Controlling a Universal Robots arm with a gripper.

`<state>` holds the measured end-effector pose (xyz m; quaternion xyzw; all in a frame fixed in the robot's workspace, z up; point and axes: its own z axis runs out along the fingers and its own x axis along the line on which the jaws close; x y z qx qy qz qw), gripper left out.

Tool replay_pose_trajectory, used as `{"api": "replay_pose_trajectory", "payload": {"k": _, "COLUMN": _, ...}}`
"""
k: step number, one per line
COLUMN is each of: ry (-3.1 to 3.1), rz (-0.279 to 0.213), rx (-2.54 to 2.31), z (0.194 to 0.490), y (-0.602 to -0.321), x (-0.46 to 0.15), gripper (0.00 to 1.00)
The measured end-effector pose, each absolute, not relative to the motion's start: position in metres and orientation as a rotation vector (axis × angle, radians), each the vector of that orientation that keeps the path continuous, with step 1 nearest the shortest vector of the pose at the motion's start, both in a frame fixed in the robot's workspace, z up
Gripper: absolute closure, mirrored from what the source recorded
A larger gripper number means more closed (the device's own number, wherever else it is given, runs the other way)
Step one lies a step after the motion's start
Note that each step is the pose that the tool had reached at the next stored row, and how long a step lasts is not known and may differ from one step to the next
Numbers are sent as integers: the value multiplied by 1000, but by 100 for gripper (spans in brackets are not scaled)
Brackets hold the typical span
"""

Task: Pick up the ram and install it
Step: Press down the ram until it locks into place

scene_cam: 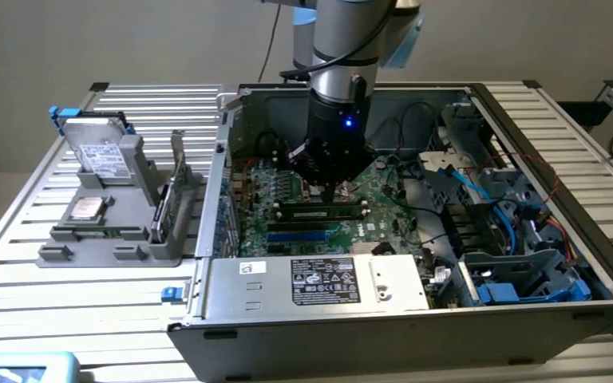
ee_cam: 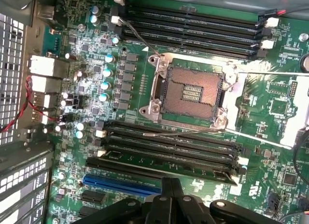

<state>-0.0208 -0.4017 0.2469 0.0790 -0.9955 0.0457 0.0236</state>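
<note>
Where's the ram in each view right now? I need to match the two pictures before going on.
Exterior view: the ram lies lengthwise, a green stick directly under the claw.
Wrist view: the ram looks to be the long dark strip seen edge-on, in the row nearest the claw.
Shared landmark: the blue slot, which runs parallel to the ram in both views.
</note>
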Motion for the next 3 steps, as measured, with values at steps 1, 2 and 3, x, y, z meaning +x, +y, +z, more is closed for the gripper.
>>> {"api": "replay_pose_trajectory", "payload": {"k": 1, "ry": -3081, "rz": 142, "rx": 245, "z": 247, "y": -402, "x": -21, "gripper": 89}}
{"api": "replay_pose_trajectory", "payload": {"k": 2, "ry": -3081, "rz": 142, "rx": 245, "z": 247, "y": -402, "x": -21, "gripper": 89}}
{"api": "replay_pose_trajectory", "payload": {"k": 3, "ry": -3081, "rz": 142, "rx": 245, "z": 247, "y": -402, "x": -21, "gripper": 89}}
